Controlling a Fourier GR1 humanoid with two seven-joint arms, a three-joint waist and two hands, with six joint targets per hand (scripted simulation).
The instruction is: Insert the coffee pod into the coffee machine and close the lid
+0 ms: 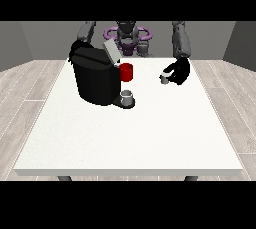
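coffee pod (164, 78): small, grey, over the far right part of the white surface (130, 138), held in the curled fingers of the robot hand at the view's right (179, 71). well apart from the black coffee machine (95, 78) at far left-centre; its lid (110, 51) is tilted up, open. red part (126, 72) on the machine's right side. grey cup (127, 97) on its base. the other robot hand (75, 49) shows behind the machine; cannot tell its fingers.
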